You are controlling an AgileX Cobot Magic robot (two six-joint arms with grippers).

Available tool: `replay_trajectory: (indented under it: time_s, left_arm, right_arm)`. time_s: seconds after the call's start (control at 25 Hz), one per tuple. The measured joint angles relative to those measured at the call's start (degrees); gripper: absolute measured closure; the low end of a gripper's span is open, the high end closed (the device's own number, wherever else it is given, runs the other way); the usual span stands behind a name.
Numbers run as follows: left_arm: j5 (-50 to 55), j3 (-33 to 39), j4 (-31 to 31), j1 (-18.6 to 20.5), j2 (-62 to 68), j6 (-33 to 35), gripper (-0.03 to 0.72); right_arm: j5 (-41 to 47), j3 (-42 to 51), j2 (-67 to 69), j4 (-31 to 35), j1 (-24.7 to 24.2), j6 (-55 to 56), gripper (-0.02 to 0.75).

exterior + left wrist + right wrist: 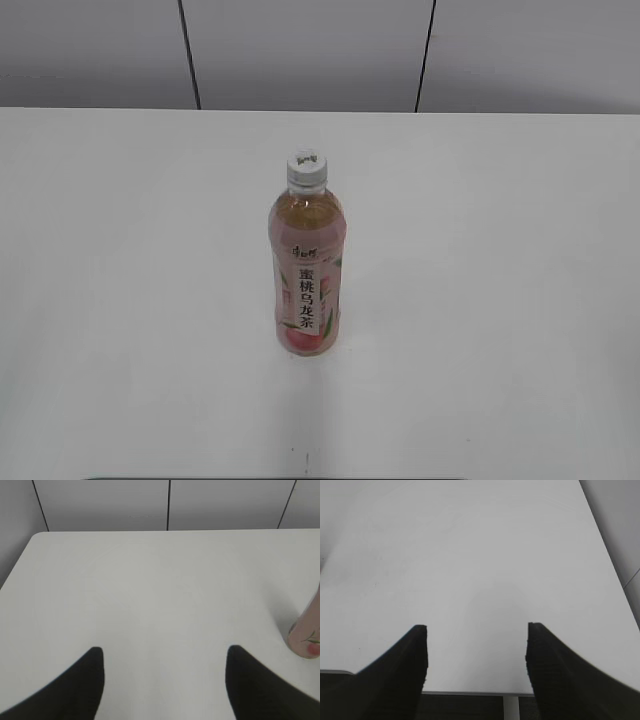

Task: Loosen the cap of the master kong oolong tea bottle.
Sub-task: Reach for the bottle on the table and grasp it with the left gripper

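Observation:
The master kong oolong tea bottle stands upright in the middle of the white table, with amber tea, a pink peach label and dark vertical characters. Its white ribbed cap sits on top. Neither gripper shows in the exterior view. In the left wrist view my left gripper is open and empty over bare table, and the bottle's base shows at the right edge. In the right wrist view my right gripper is open and empty above the table's near edge; the bottle is out of that view.
The white table ends at a grey panelled wall behind. Its left rear corner shows in the left wrist view. Its front edge and a white leg below show in the right wrist view.

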Motion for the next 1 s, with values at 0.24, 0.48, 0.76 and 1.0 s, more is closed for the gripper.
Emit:
replay_trajectory:
  time_s: [0.24, 0.48, 0.76, 1.0]
  left_arm:
    - [0.0, 0.0, 0.0, 0.0, 0.0, 0.0, 0.221]
    - [0.0, 0.0, 0.0, 0.0, 0.0, 0.0, 0.221]
    - [0.0, 0.0, 0.0, 0.0, 0.0, 0.0, 0.221]
    - [0.0, 0.0, 0.0, 0.0, 0.0, 0.0, 0.221]
  right_arm:
    - [0.0, 0.0, 0.0, 0.0, 0.0, 0.0, 0.265]
    - [0.0, 0.0, 0.0, 0.0, 0.0, 0.0, 0.265]
    - [0.0, 0.0, 0.0, 0.0, 0.0, 0.0, 0.265]
    - [0.0, 0.0, 0.0, 0.0, 0.0, 0.0, 0.265]
